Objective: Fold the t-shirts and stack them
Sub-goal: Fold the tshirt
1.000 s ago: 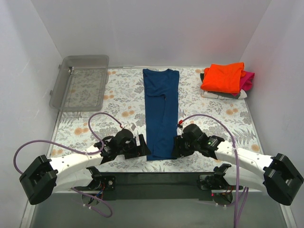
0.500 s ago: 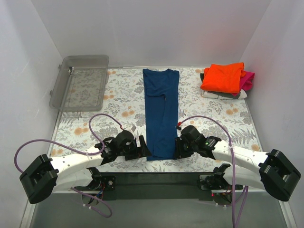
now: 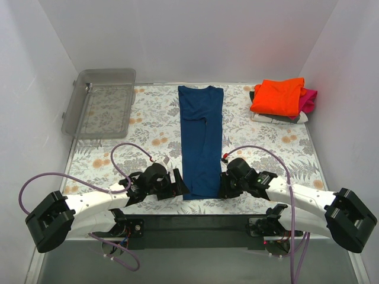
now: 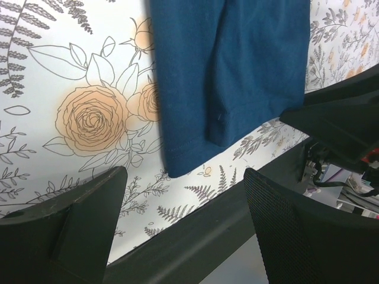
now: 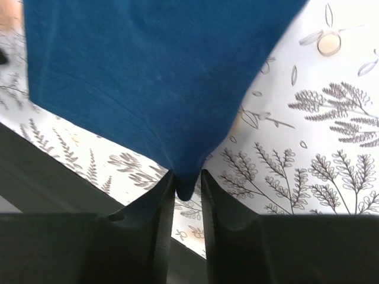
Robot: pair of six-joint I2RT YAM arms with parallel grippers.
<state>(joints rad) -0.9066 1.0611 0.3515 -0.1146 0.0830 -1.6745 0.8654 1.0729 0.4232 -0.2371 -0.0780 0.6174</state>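
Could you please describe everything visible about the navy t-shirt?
The navy t-shirt is soft cloth folded lengthwise into a narrow strip, lying flat on the floral table cover, collar far, hem near. The right end effector pinches its near right corner; the left end effector is open at the near left corner, not gripping.

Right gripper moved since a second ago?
Yes, slightly: the right gripper crept nearer the black base rail, at the hem corner of the folded navy blue t-shirt it pinches.

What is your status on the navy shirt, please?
Right gripper shut on navy shirt corner. Left gripper open at other near corner. Nothing blocking.
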